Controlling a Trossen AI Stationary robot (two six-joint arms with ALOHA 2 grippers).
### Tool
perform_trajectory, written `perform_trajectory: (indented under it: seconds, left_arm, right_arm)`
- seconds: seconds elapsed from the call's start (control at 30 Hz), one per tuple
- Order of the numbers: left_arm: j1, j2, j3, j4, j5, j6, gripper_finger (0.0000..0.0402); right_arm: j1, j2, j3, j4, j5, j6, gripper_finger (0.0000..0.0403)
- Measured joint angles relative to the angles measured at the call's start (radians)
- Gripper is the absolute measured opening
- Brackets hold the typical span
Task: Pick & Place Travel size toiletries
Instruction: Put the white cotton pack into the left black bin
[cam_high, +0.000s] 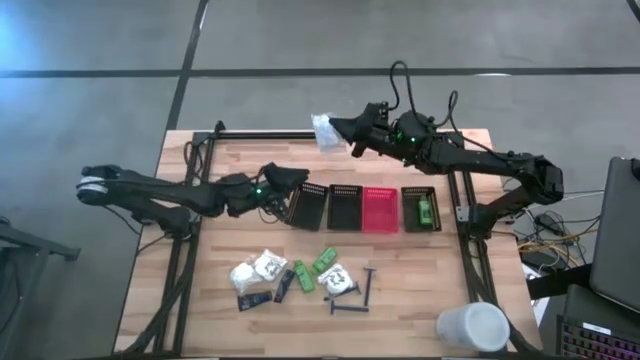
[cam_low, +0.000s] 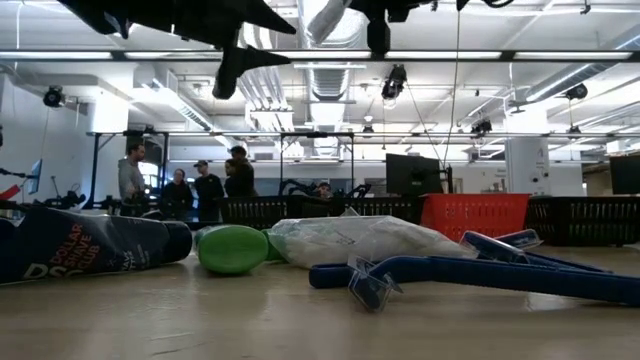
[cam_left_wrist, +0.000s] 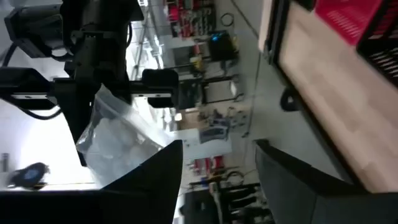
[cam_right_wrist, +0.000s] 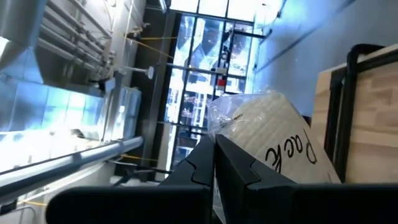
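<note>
White cup (cam_high: 473, 327) sits at the near right corner of the counter (cam_high: 210, 320). Well to its left, mid-counter, the loose toiletries pile: white packets (cam_high: 257, 271), two dark tubes (cam_high: 254, 299), green bottles (cam_high: 324, 262), dark razors (cam_high: 352, 296) — all lying flat, close together. From the low view a razor (cam_low: 470, 273), green bottle (cam_low: 232, 249) and packet (cam_low: 350, 240) lie side by side. Farther back, a row of four mesh bins: two black (cam_high: 326, 205), one red (cam_high: 380, 210), one black at the right (cam_high: 421, 209) with a green item (cam_high: 425, 211) inside. Left gripper (cam_high: 296, 181) hovers above the leftmost bin, fingers apart, nothing between them. Right gripper (cam_high: 338, 127) is at the far counter edge, clenched on a white crinkly packet (cam_high: 325, 132) held in the air — right wrist view shows the fingers (cam_right_wrist: 202, 165) pinching that packet (cam_right_wrist: 273, 134). People stand in the room behind.
</note>
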Motion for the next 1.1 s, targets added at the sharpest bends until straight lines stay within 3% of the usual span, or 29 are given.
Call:
perform_trajectory:
  seconds: [0.43, 1.1]
  left_arm:
    - [0.002, 0.066, 0.103, 0.195, -0.009, 0.236, 0.0204]
    - [0.051, 0.071, 0.108, 0.209, 0.104, 0.241, 0.0204]
  right_arm:
    - [0.027, 0.000, 0.056, -0.053, -0.022, 0.024, 0.0008]
    - [0.061, 0.000, 0.085, -0.049, -0.029, 0.071, 0.0008]
